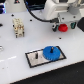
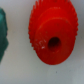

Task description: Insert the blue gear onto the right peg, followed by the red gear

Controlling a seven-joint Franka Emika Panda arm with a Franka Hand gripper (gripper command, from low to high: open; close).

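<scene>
The blue gear (image 1: 51, 53) lies flat on the right-hand end of a light grey base plate with a black border, seated over a peg. A thin bare peg (image 1: 36, 54) stands on the plate to the exterior view's left of it. The red gear (image 1: 63, 27) is at the back right, directly under my gripper (image 1: 62, 25). In the wrist view the red gear (image 2: 52, 37) fills the picture, face on, with its centre hole showing. One of my fingers shows there, at the left edge, and whether they grip the gear cannot be told.
A beige and white block fixture (image 1: 18, 28) stands at the back left of the white table (image 1: 15, 55). My gripper's dark green finger pad is beside the red gear. The arm's white body and black cables hang over the back.
</scene>
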